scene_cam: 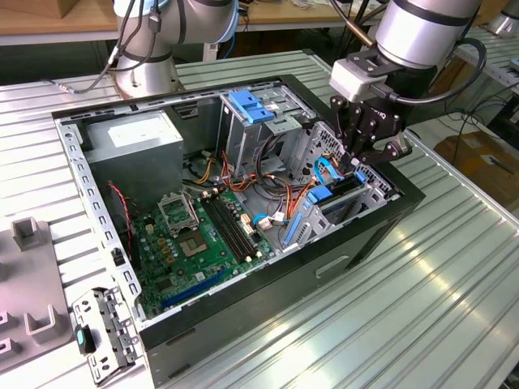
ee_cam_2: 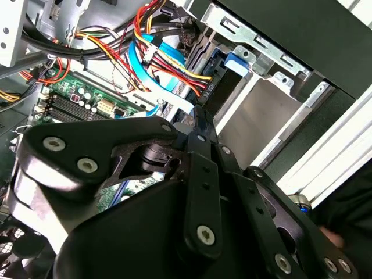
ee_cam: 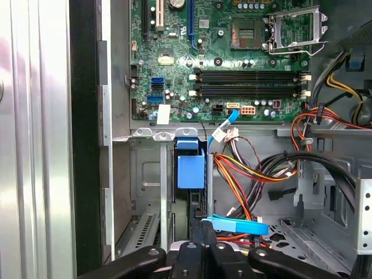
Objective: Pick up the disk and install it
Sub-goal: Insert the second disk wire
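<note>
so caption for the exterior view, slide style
Black robot gripper lowered over the drive bay with blue plastic rails at the exterior view's right of an open black computer case with a green motherboard.

End effector (scene_cam: 366,154) fingertips at the top edge of the drive cage (scene_cam: 366,194).

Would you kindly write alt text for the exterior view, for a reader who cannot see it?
A robot arm's black gripper reaches down to the drive cage at the exterior view's right end of an open computer case lying on a ribbed metal table. Inside are a green motherboard, a grey power supply and coloured cables.
</note>
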`<state>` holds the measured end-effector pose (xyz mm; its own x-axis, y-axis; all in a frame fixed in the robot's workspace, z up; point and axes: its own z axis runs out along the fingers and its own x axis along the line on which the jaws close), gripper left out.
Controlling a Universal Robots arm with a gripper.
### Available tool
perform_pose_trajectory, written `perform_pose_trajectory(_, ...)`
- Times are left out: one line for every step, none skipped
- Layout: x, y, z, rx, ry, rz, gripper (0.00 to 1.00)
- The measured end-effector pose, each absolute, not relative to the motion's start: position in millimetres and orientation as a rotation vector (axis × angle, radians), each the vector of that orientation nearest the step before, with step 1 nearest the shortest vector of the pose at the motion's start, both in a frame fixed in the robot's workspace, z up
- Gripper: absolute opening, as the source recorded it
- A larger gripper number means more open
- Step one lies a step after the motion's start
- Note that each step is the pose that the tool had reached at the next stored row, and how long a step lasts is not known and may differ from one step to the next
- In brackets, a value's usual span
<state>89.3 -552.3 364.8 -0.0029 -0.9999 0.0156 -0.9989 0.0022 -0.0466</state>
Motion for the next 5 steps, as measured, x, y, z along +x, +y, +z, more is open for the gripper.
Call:
perform_pose_trajectory(89.3, -552.3, 364.8, -2.203, 2.208, -0.069, 0.11)
perform_pose_trajectory(89.3, -552.3, 365.1, -2.203, 2.208, -0.069, 0.11)
perform_pose_trajectory(89.3, -552.3, 365.4, -2.203, 2.208, -0.069, 0.11)
perform_pose_trajectory(89.3, -552.3, 365.4, -2.203, 2.208, -0.069, 0.11)
perform_pose_trajectory(89.3, -552.3, 365.4, -2.203, 2.208, -0.069, 0.11)
